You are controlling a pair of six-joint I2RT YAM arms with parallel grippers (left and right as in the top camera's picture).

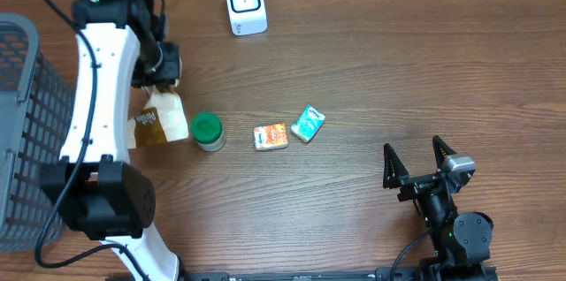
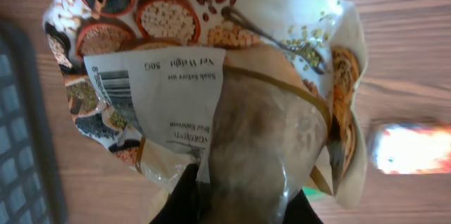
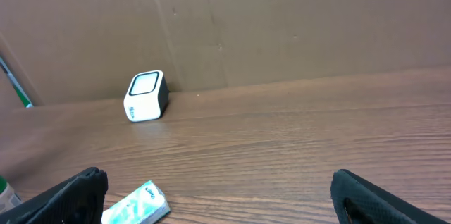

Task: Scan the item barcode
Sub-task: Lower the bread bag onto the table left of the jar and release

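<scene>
Brown paper pouch (image 1: 162,117) printed with bowls of grains, pinched at one end between the closed jaws of the left gripper (image 1: 165,82). It sits over the left side of the table (image 1: 398,60), just beside the grey basket (image 1: 26,122).

Overhead view:
- White scanner (image 1: 245,3) at the far edge, well apart from the pouch.
- Green-lidded jar (image 1: 208,131), orange packet (image 1: 271,136) and teal packet (image 1: 308,124) in a row mid-table.
- Right gripper (image 1: 412,146) near the front edge, jaws spread wide, holding nothing.

Left wrist view only: the pouch's white label with its barcode (image 2: 116,86), the text upside down, and a clear window.

The left fingers are mostly hidden behind the pouch, and the orange packet is blurred there. Whether the pouch rests on the table cannot be told. The right wrist view cuts off the teal packet.
</scene>
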